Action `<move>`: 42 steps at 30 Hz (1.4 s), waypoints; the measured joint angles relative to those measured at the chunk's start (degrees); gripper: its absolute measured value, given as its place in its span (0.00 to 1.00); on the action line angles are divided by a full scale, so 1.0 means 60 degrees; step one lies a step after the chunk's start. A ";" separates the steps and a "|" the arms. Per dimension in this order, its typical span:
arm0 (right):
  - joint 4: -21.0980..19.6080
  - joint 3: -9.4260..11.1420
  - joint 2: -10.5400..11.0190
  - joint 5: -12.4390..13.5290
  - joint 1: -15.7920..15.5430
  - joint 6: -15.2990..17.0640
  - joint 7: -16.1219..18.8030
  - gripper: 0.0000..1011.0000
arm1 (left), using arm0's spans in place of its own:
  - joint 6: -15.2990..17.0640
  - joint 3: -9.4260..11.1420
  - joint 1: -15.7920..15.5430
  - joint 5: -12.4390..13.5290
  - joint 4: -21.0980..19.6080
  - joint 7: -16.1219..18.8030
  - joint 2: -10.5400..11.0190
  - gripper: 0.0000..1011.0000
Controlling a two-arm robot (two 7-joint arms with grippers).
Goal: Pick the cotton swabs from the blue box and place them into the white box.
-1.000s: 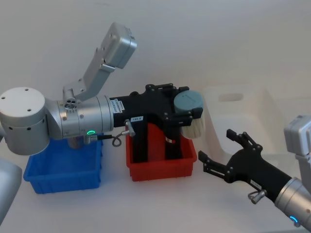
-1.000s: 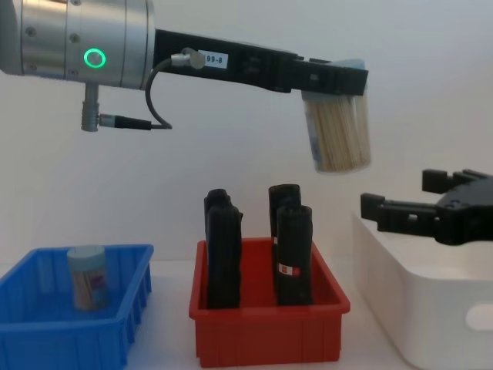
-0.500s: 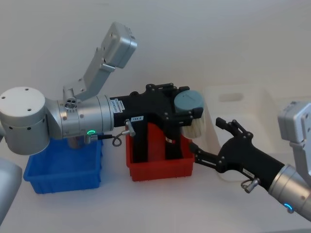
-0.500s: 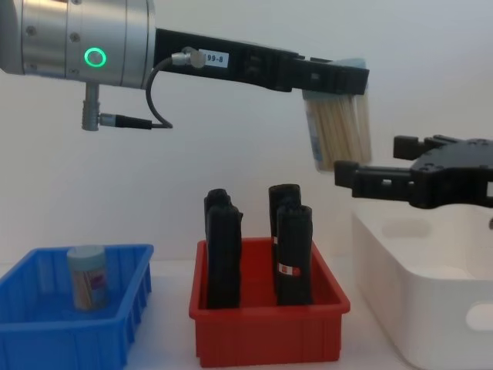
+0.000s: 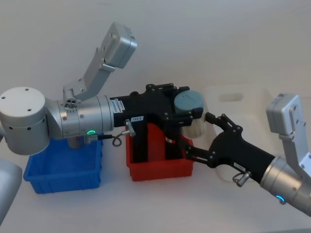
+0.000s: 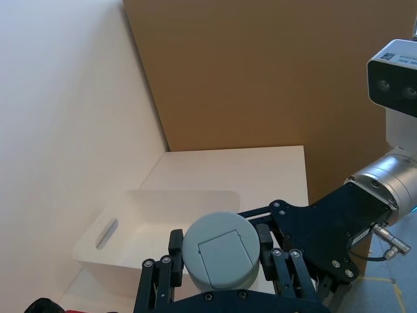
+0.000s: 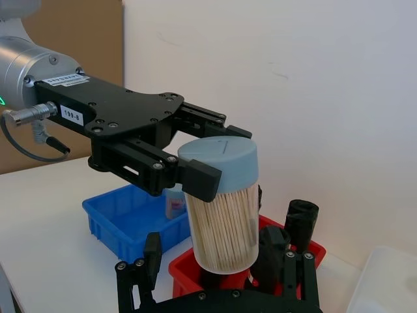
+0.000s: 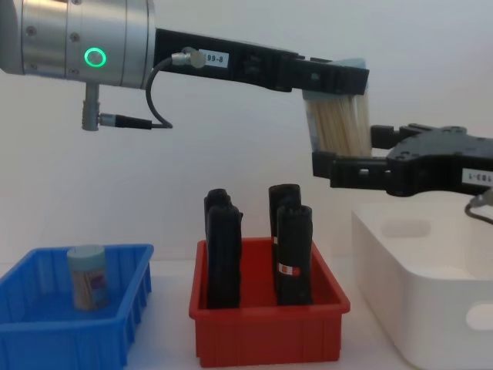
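the cotton swabs (image 8: 339, 127) are gripped by the lid in the left gripper (image 8: 333, 80) over the right edge of the red bin (image 8: 269, 335), leaving the body for the open jaws of the right gripper (image 8: 348, 150).

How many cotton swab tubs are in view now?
2. One clear, pale-blue-lidded tub is held aloft in the left pincer, the right pincer open around its base; the other tub stands in the bright blue ribbed plastic bin. Its wall may hide more.

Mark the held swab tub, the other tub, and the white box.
held swab tub (image 7: 221, 222), right wrist view, side.
other tub (image 8: 91, 287), chest view, label.
white box (image 8: 431, 308), chest view, front wall.
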 joint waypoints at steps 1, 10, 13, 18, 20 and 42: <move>0.0011 -0.0010 -0.0012 -0.0020 0.0025 0.0007 0.0022 0.99 | 0.0000 0.0000 0.0000 0.0000 0.0001 0.0000 0.0000 0.67; 0.0144 -0.0090 -0.0150 -0.0185 0.0299 0.0052 0.0131 0.99 | 0.0000 -0.0001 0.0000 0.0000 0.0000 0.0001 0.0000 0.67; 0.0187 -0.0112 -0.0188 -0.0233 0.0377 0.0056 0.0140 0.92 | 0.0000 -0.0001 0.0000 0.0000 0.0000 0.0001 0.0000 0.67; 0.0246 -0.0132 -0.0233 -0.0282 0.0480 0.0060 0.0130 0.81 | 0.0000 -0.0001 0.0000 0.0000 0.0000 0.0001 0.0000 0.68; 0.0267 -0.0143 -0.0256 -0.0289 0.0524 0.0060 0.0126 0.74 | 0.0000 -0.0001 0.0000 0.0000 0.0000 0.0001 0.0001 0.73; 0.0459 -0.0188 -0.0305 -0.0281 0.0747 -0.0008 0.0010 0.65 | 0.0000 -0.0001 0.0000 0.0000 0.0000 0.0002 0.0001 0.99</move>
